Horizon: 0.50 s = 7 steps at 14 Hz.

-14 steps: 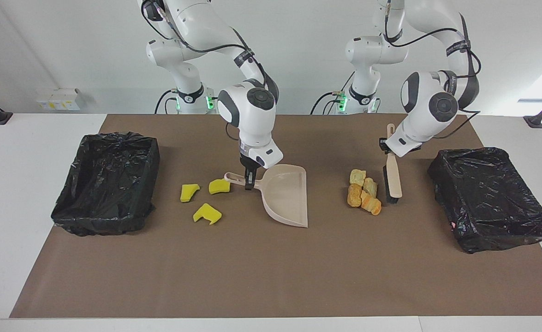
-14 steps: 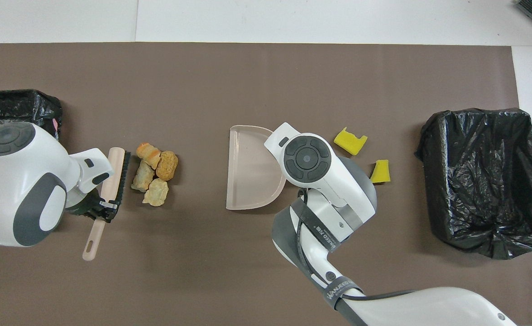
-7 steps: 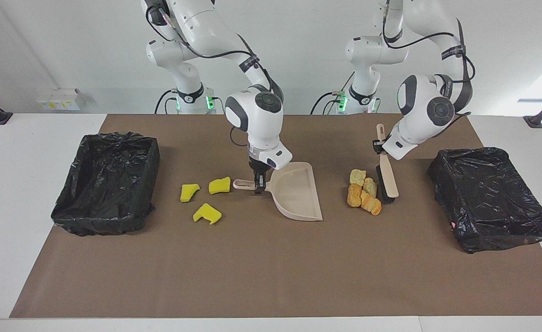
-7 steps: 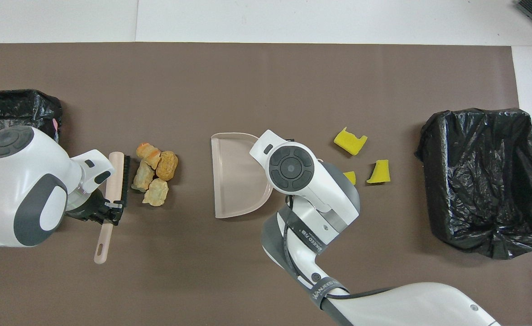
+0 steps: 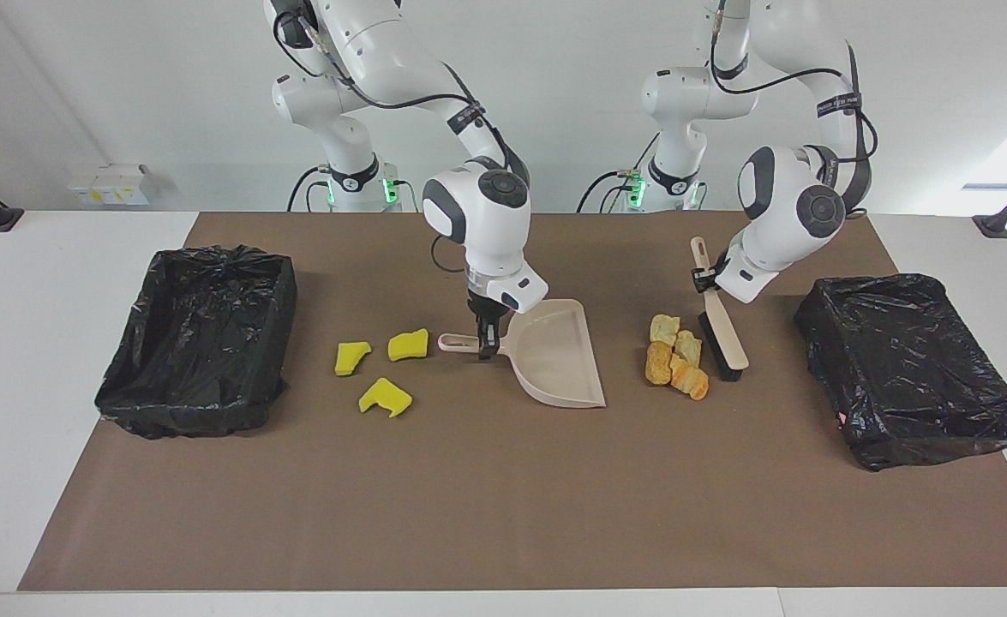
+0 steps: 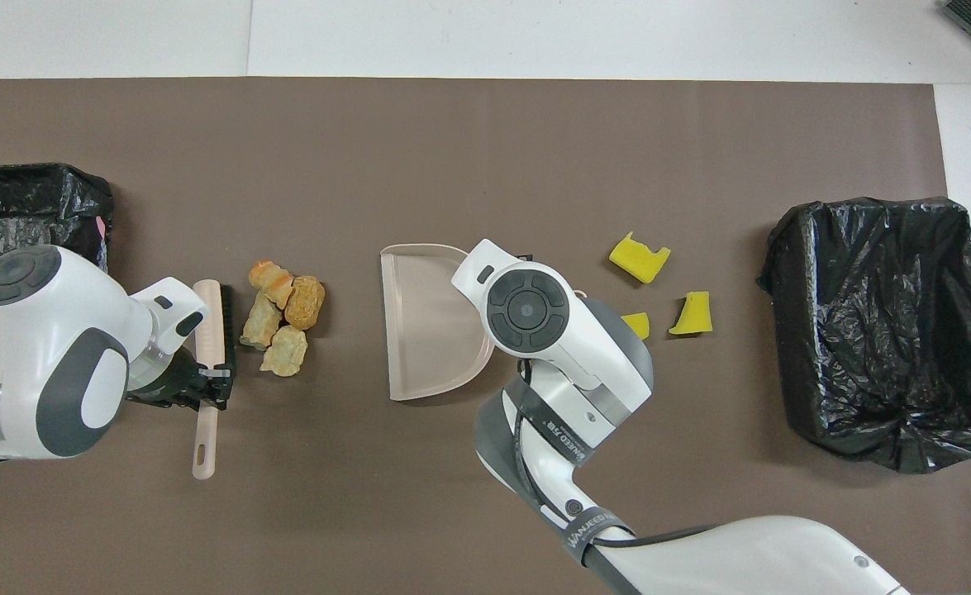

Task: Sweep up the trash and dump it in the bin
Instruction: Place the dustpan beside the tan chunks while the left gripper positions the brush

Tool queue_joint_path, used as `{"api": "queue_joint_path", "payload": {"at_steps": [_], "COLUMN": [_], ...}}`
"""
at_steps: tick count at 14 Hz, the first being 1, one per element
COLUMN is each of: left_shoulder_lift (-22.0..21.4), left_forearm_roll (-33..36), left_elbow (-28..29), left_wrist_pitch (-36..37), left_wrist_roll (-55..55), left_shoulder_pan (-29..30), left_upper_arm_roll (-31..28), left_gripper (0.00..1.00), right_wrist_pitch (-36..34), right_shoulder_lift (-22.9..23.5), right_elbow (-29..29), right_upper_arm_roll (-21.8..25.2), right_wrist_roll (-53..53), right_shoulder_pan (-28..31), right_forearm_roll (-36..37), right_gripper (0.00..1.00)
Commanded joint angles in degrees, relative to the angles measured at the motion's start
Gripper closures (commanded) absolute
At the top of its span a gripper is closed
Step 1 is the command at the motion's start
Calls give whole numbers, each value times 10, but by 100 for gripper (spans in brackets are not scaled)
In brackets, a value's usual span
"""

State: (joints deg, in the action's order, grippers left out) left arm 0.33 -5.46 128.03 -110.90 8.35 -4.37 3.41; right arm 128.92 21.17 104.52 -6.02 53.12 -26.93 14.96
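While both tools are in hand and no scrap is yet in a bin, the step under way looks like lining up for the first sweep. Seen from the facing view, the right gripper [image 5: 486, 345] has its jaws clamped on the handle of the dustpan [image 5: 554, 356], the forearm dropping nearly straight down, the pan's wide mouth turned toward the bread chunks [image 5: 675, 357]. The left gripper [image 5: 706, 280] has its jaws clamped on the brush [image 5: 720, 327], wrist tilted so the bristles rest on the tabletop [image 5: 503, 497] just beside the chunks, on the side toward the left arm's bin [image 5: 913, 368]. Three yellow sponge pieces [image 5: 380, 364] lie untouched between the dustpan handle and the right arm's bin [image 5: 199, 338]. From the overhead view, the brush [image 6: 210, 330] lies alongside the bread chunks [image 6: 283, 318], the dustpan [image 6: 427, 322] sits apart from them with an open gap, and the sponge pieces [image 6: 640, 258] lie near the bin [image 6: 873, 322]. Next, I judge, the pan's lip must close that gap and press flat before the brush pushes the chunks in
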Motion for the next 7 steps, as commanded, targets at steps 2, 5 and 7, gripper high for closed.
{"api": "queue_joint_path", "payload": {"at_steps": [2, 5, 7], "left_shoulder_lift": [-2, 18, 22], "left_forearm_roll": [-9, -17, -21], "left_elbow": [6, 5, -2], "left_wrist_pitch": [-49, -60, -66], "left_wrist_roll": [18, 25, 25], "left_shoulder_pan": [-43, -77, -110], "left_upper_arm_roll": [-2, -2, -2], "left_gripper": [100, 100, 100], "right_wrist_pitch": [-2, -17, -31], "right_shoulder_lift": [12, 8, 4], "right_elbow": [2, 3, 6], "right_upper_arm_roll": [-2, -2, -2], "right_wrist_roll": [-63, -101, -139], "right_shoulder_pan": [-8, -13, -14], "right_forearm_roll": [8, 9, 10], "right_gripper": [100, 100, 100]}}
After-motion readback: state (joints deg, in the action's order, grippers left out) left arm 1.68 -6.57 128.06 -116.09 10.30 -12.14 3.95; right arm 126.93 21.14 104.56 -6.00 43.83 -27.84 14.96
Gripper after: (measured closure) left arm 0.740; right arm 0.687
